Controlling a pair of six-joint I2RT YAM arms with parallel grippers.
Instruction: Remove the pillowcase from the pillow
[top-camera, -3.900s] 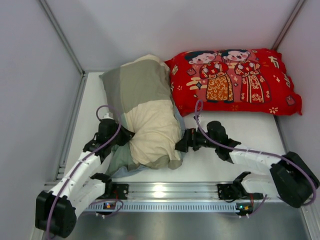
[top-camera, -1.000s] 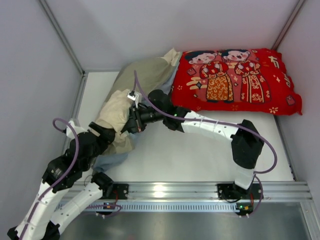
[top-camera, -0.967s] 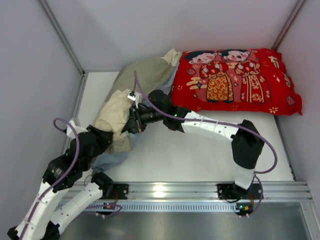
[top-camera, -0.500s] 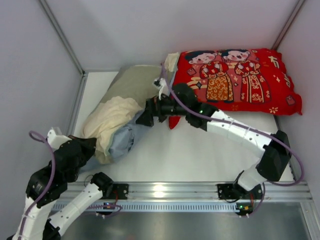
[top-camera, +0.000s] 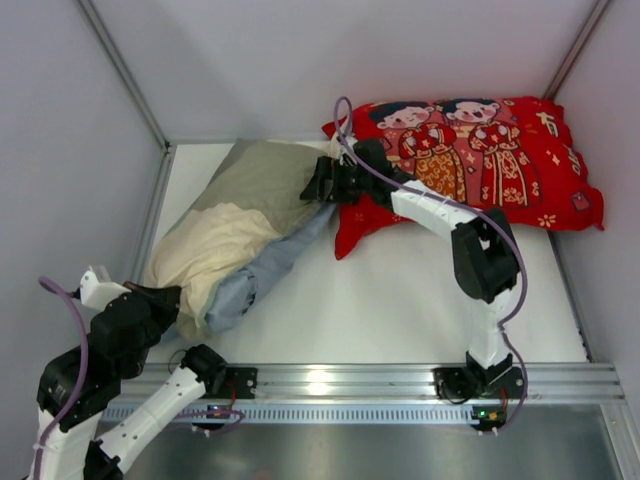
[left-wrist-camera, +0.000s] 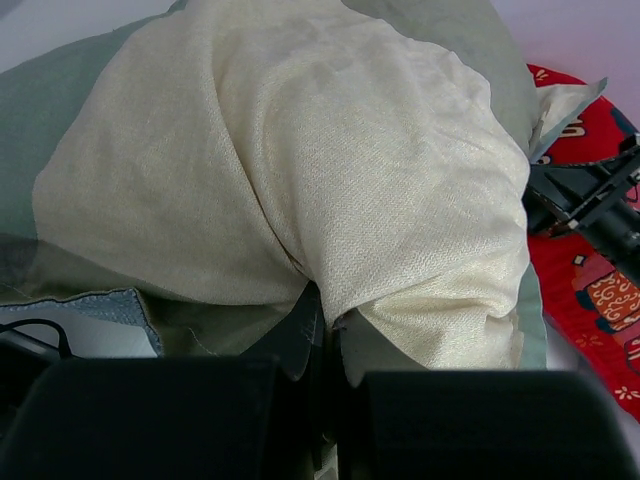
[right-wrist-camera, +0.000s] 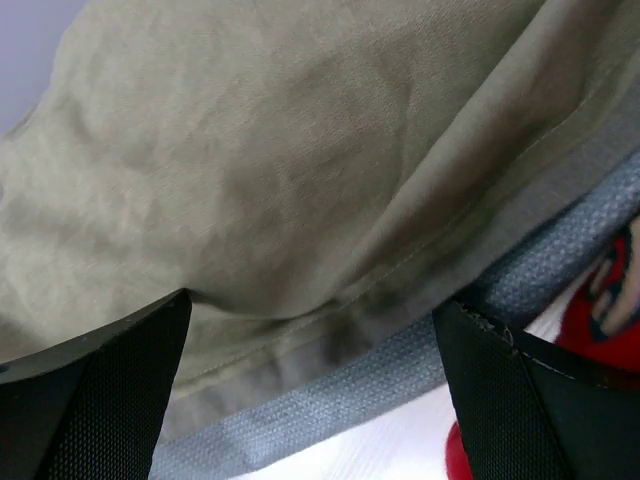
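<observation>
Left claw (left-wrist-camera: 322, 335) pinches pillowcase (top-camera: 240, 210) — diagonal, near-left to far-right.

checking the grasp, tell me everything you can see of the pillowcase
The pillowcase is soft cloth, sage-green at the far end and cream at the near end, with its blue-grey reverse showing along the lower edge. It lies stretched diagonally on the table, wrinkled and bulging as if filled. The left tool is pinched shut on a cream fold at the near-left end. The right tool stands open at the green hem by the red pillow, which the far end appears to touch.
</observation>
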